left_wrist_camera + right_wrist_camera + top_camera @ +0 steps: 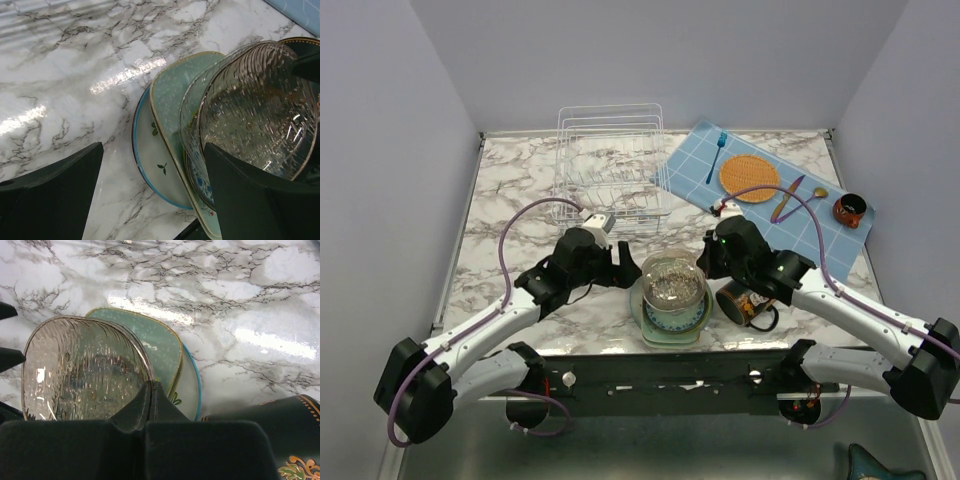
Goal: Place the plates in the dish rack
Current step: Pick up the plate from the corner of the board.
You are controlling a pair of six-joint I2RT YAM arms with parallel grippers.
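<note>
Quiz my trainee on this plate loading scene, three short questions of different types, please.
1. Which tool grips the brownish plate?
2. True or false: the dish rack holds no plates.
3. The black mug is: A upright, B lying on its side, C inside the rack.
Key: 1 the right tool; 2 true; 3 B.

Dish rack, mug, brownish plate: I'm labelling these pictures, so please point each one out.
dish rack (pixel 612 185): top view, on its floor wires.
mug (pixel 748 305): top view, on its dark side.
brownish plate (pixel 85 370): right wrist view, on its ribbed centre.
</note>
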